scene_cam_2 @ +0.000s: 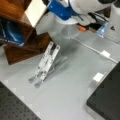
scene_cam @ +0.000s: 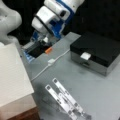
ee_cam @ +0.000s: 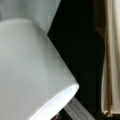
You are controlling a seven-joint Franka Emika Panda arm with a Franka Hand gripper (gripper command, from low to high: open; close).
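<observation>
The orange marker lies untouched at the table's far edge beside the white cable; the gripper hovers well above, and I cannot tell how its fingers stand.

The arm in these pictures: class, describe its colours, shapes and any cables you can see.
The arm is built of rounded white shells with bright blue sections between them, seen in both front views. The claw looks dark beneath a white block. A thin dark cable on the arm can be made out.
</observation>
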